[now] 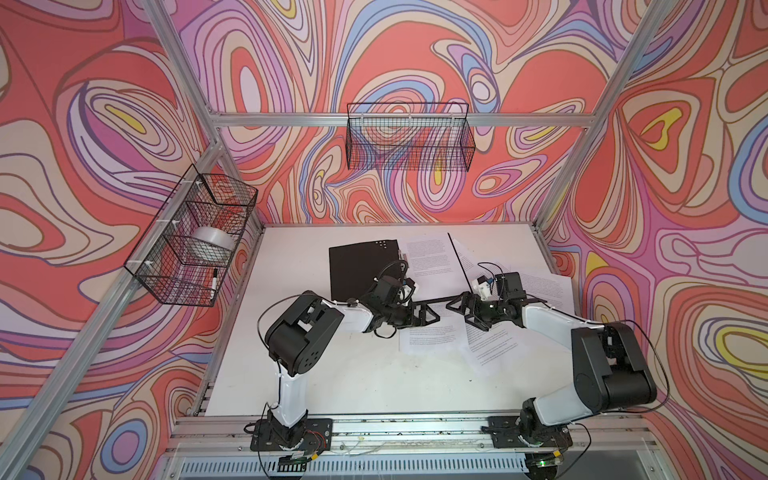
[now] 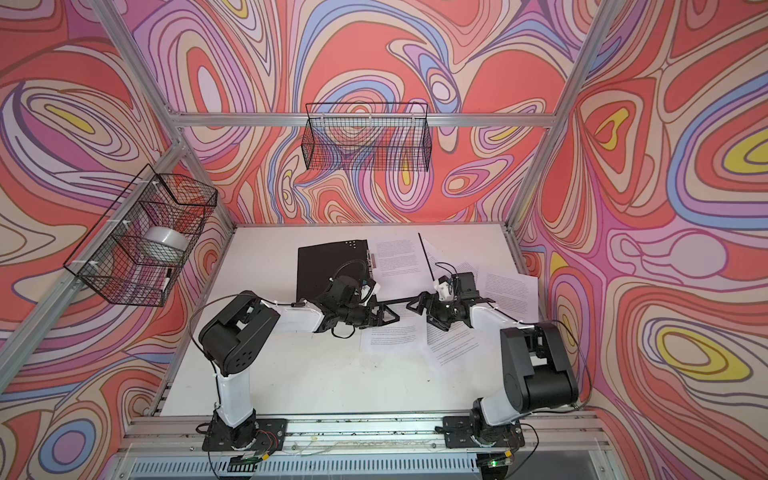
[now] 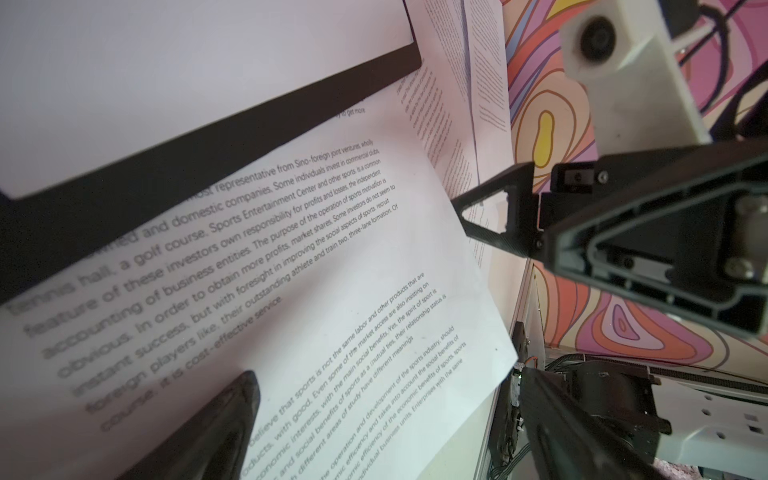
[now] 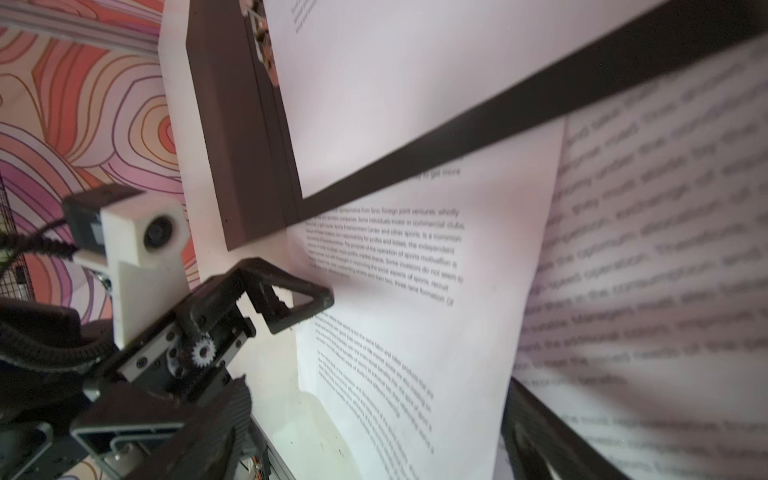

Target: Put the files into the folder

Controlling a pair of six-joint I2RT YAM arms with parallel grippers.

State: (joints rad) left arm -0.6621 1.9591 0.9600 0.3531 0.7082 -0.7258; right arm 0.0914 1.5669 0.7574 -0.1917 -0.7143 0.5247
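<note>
The folder lies open on the table in both top views, its black left flap [image 1: 363, 266] [image 2: 330, 270] bare. A white printed sheet [image 1: 428, 255] covers its right flap, leaving only a thin black border [image 3: 208, 166] [image 4: 498, 124]. More of the files lie loose: one at the front [image 1: 428, 336] [image 3: 332, 291] [image 4: 415, 311], one beside it [image 1: 494, 347], one to the right [image 1: 548, 291]. My left gripper [image 1: 432, 318] [image 3: 386, 419] and right gripper [image 1: 455, 309] [image 4: 374, 436] face each other tip to tip over the folder's front edge. Both are open, their fingers straddling the front sheet without pinching it.
A wire basket [image 1: 166, 216] on the left wall holds a tape roll [image 1: 214, 243] and a marker [image 1: 214, 282]. Another wire basket [image 1: 409, 137] hangs on the back wall. Aluminium frame posts bound the white table [image 1: 332, 365].
</note>
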